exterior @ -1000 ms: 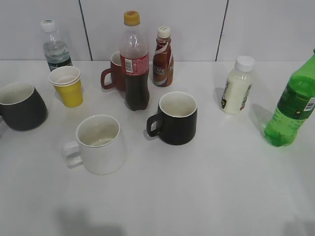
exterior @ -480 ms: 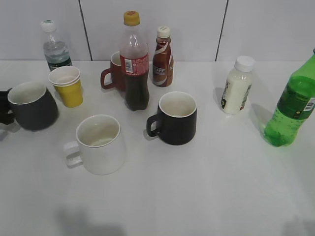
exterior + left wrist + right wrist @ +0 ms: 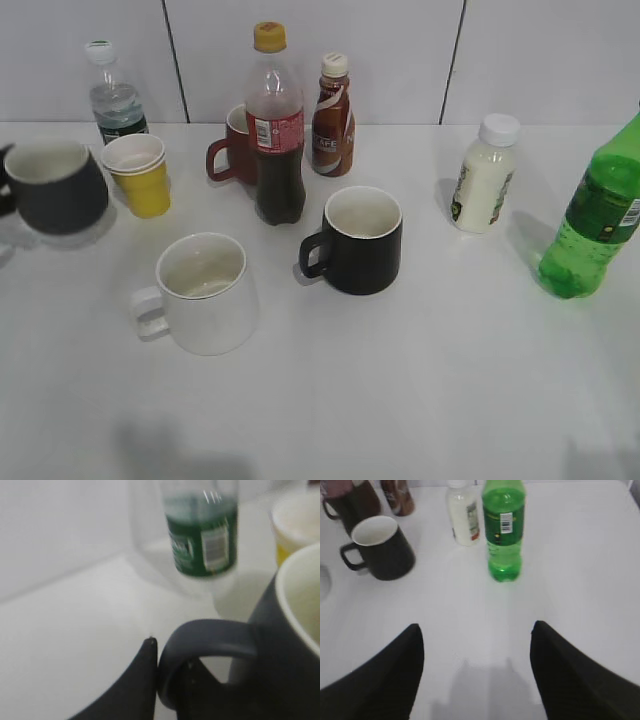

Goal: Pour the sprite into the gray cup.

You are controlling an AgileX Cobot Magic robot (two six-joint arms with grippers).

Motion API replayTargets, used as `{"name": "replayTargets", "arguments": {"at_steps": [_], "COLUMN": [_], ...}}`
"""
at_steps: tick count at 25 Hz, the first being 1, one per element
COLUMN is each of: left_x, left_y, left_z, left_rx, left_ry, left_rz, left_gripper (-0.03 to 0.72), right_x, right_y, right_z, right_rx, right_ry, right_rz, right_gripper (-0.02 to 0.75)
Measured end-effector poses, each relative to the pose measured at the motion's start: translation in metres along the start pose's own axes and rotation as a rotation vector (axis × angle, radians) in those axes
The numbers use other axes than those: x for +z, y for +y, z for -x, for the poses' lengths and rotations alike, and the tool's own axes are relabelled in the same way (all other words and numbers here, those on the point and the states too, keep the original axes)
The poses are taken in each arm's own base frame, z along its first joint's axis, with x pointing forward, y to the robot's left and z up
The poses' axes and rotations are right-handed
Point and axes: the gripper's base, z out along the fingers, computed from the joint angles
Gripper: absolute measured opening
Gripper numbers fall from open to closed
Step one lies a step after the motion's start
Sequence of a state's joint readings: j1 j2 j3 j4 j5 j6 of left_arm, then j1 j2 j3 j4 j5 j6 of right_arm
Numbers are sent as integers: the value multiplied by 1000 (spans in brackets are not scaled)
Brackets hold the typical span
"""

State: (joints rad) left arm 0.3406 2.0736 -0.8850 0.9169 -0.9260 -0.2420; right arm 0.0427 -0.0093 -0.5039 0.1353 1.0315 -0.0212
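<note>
The gray cup [image 3: 58, 187] is at the far left, lifted a little off the table and tilted, beside the yellow cup. In the left wrist view my left gripper [image 3: 170, 672] is shut on the gray cup's handle [image 3: 205, 632]; only a sliver of this gripper shows at the left edge of the exterior view [image 3: 4, 180]. The sprite [image 3: 592, 215] stands upright at the far right. It also shows in the right wrist view [image 3: 503, 530], ahead of my right gripper [image 3: 476, 632], which is open, empty and well short of it.
A cola bottle [image 3: 275, 125], a red mug [image 3: 230, 150] and a brown coffee bottle [image 3: 331, 105] stand at the back. A glossy black mug [image 3: 360, 240] and a white mug [image 3: 205, 295] stand mid-table. A yellow cup [image 3: 140, 175], a water bottle [image 3: 115, 100] and a white bottle [image 3: 480, 175] stand around them.
The gray cup has slid right from the left edge, then risen off the table. The sprite and the other items have not moved.
</note>
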Motion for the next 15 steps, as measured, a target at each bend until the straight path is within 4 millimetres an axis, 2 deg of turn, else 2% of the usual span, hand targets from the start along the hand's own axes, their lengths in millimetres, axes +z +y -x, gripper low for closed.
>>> {"name": "replayTargets", "arguments": {"at_steps": [4,8,12,15], "left_x": [-14,-41,-73,-88], "left_y": [5,1,-6,-20], "left_z": [38,72,92,102], "left_rx": [-56,-65,-156,-186], "left_ry": [-80,-123,-70,-45], "left_rz": [31,99,235,277], "left_gripper": [62,62,62,62], "right_x": [2,16,51,88], "right_y": [3,1,-8,-16], "right_z": [6,36,67,77], "right_rx": [46,25,14,-16], "right_ry": [-21,-166,-303,-342], "right_rz": [34,20,-35,-81], "right_gripper": [501,501,501,501]}}
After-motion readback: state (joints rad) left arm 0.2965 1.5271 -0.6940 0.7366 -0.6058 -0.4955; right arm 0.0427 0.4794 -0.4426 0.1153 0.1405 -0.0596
